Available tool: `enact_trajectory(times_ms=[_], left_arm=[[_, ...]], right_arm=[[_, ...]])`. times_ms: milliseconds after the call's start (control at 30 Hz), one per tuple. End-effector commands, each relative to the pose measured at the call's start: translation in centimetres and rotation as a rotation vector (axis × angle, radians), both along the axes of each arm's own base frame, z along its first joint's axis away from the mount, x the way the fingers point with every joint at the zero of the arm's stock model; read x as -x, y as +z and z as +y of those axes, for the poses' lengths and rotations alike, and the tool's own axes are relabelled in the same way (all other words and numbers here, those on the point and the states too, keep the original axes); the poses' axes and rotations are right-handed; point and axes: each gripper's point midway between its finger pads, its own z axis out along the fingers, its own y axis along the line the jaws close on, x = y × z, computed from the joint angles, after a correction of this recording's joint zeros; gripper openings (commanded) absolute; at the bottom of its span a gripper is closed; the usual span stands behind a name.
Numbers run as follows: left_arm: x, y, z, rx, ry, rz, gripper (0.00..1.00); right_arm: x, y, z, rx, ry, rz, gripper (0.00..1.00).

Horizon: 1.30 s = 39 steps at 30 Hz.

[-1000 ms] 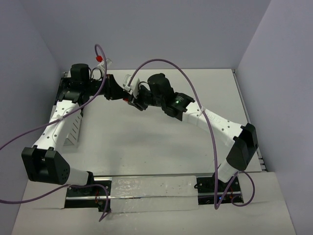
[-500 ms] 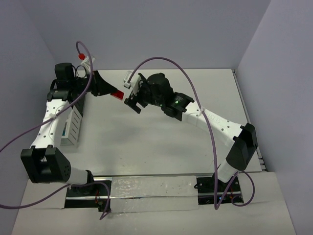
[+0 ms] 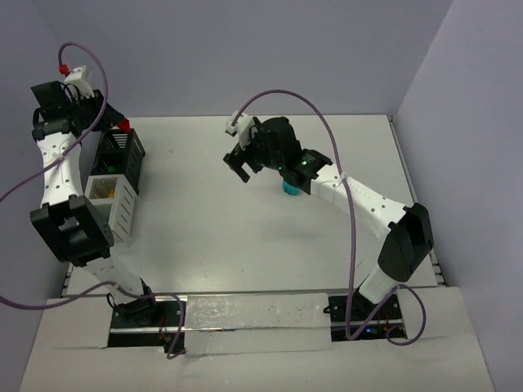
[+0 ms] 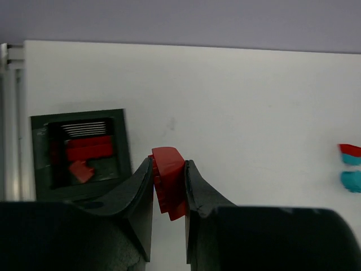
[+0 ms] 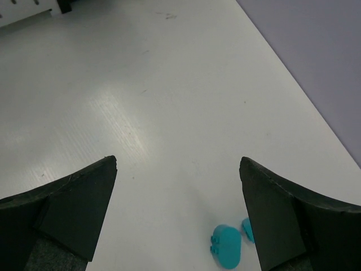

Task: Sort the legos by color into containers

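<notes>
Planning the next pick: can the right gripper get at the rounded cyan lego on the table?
Probably yes. The right gripper is open above bare table, and nothing covers the rounded cyan lego; a second cyan piece close beside it might get nudged.

Left gripper [image 4: 169, 169] tight, right gripper [image 5: 177, 166] wide
</notes>
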Motion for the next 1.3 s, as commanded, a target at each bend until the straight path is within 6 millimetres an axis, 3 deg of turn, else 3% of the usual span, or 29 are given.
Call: enact_trajectory(times_ms=[0, 200, 267, 400, 567, 633, 733, 900, 1000, 1067, 1267], left_arm=[[-1.8, -0.9, 5.6, -0.184, 0.142, -0.005, 0.0], [-4.0, -2.6, 8.5, -0.196, 0.199, -0.035, 0.0], [-4.6, -2.8, 8.8, -0.198, 0.208, -0.044, 0.0], [-5.9, -5.0, 9.7, -0.2, 0.217, -0.013, 0.01], [-6.1, -6.9, 10.1, -0.215, 0.217, 0.023, 0.17], [-5.9, -7.6, 10.1, -0.216, 0.216, 0.045, 0.3], [-5.4, -8.0, 10.0, -0.215, 0.217, 0.061, 0.4], [-4.7, -7.8, 9.8, -0.212, 0.223, 0.066, 0.56], [-4.3, -7.5, 9.6, -0.216, 0.226, 0.061, 0.65], [-4.2, -7.2, 9.6, -0.219, 0.228, 0.055, 0.66], [-3.6, -3.3, 8.2, -0.236, 0.185, -0.029, 0.67]], right_arm=[[-1.6, 1.9, -2.4, -0.076, -0.075, 0.017, 0.96], [-3.3, 1.2, -4.5, -0.093, -0.132, 0.063, 0.97], [-3.5, 1.1, -4.8, -0.094, -0.138, 0.069, 0.97], [-4.1, 0.8, -5.5, -0.096, -0.157, 0.083, 0.97], [-4.9, -0.1, -6.7, -0.096, -0.183, 0.115, 0.97], [-5.4, -1.2, -7.7, -0.07, -0.184, 0.145, 0.95], [-6.2, -3.1, -9.2, -0.021, -0.216, 0.197, 0.92], [-8.1, -6.4, -13.0, 0.016, -0.402, 0.281, 0.89], [-8.7, -9.4, -15.4, 0.057, -0.529, 0.358, 0.84], [-8.6, -10.6, -16.4, 0.078, -0.563, 0.383, 0.84], [-7.8, -12.8, -19.6, 0.131, -0.562, 0.439, 0.8]])
